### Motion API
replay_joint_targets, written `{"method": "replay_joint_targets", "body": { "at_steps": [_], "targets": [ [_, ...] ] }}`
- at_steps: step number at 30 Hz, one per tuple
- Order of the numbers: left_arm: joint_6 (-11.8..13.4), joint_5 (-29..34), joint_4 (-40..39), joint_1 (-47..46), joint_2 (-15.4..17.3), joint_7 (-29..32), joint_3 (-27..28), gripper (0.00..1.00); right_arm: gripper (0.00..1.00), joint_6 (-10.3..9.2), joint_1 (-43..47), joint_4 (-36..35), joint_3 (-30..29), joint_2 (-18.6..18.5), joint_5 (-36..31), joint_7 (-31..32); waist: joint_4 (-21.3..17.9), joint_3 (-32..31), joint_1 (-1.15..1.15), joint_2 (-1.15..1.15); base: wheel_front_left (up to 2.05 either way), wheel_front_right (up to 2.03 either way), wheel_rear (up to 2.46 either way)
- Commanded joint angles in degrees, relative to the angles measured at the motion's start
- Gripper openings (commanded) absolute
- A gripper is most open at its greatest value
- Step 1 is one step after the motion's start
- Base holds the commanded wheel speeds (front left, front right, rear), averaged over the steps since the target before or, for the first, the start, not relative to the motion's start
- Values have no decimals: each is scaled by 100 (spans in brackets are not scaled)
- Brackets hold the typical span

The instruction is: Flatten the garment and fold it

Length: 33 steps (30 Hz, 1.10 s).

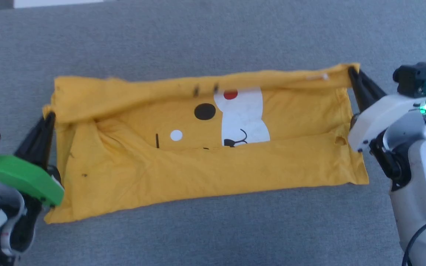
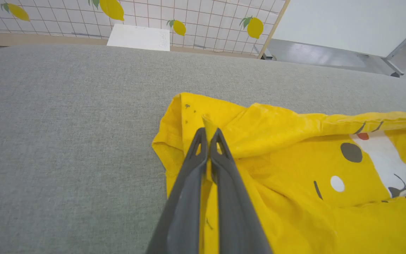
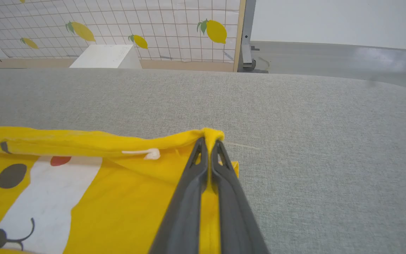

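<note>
Since left pincer [image 1: 49,119] is clenched on shirt [image 1: 205,173] at its left edge and right pincer [image 1: 352,71] on its far-right corner, far flap spans between them, shirt centred on bench [image 1: 213,40]. Risks: uneven travel skews the fold; thin pinch slips, flap drops creased.

The mustard-yellow garment [image 1: 205,177] is lying stretched wide across the grey tabletop [image 1: 198,40], cartoon face showing. Its far edge is sitting rolled over the top of the print, a near fold is covering the bottom, and what may be a small hole is showing by the right end.
</note>
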Motion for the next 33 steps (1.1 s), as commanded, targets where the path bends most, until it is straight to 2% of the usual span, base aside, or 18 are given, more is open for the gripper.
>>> {"method": "replay_joint_targets", "body": {
  "at_steps": [1, 10, 17, 23, 24, 25, 26, 27, 28, 29, 33],
  "targets": [
    [-15, -109, -23, 200, -27, -56, 20, 0, 0, -8, 109, 23, 22, -55, -8, 59, 262, -322, 1, 0, 0, 0, 0],
    [-186, -374, -13, 959, -118, 61, -295, 0, 0, -8, 508, 138, 231, -512, -227, 583, 451, -451, 1, 0, 0, 0, 0],
    [-461, -264, 375, 832, -440, 218, -814, 0, 0, -8, 732, 267, 655, -747, -201, 1153, 537, -354, 1, 0, 0, 0, 0],
    [-612, -109, 952, 654, -597, 301, -1095, 0, 0, -8, 762, 425, 711, -788, -230, 1407, 519, -334, 1, 0, 0, 0, 0],
    [-626, -100, 1044, 630, -633, 287, -1114, 0, 14, -8, 761, 464, 666, -767, -235, 1413, 515, -353, 1, 0, 0, 0, 0],
    [-621, -94, 1130, 612, -668, 265, -1121, 7, 46, -8, 771, 490, 657, -760, -246, 1406, 515, -386, 1, 0, 0, 0, 0],
    [-598, -68, 1192, 601, -687, 235, -1122, 33, 84, -8, 781, 499, 657, -764, -251, 1399, 514, -411, 1, 0, 0, 0, 0],
    [-573, -46, 1267, 593, -710, 202, -1124, 85, 100, -8, 799, 517, 608, -759, -249, 1386, 517, -459, 1, 0, 0, 0, 0],
    [-562, -39, 1323, 600, -720, 197, -1131, 97, 100, -8, 822, 521, 576, -764, -254, 1377, 522, -500, 1, 0, 0, 0, 0],
    [-526, -25, 1390, 613, -723, 181, -1129, 100, 100, -8, 860, 521, 518, -772, -265, 1367, 530, -555, 1, 0, 0, 0, 0],
    [-414, -14, 1510, 729, -805, -71, -1053, 100, 100, -8, 1158, 357, 155, -707, -193, 1309, 592, -815, 1, 0, 0, 0, 0]
  ]
}}
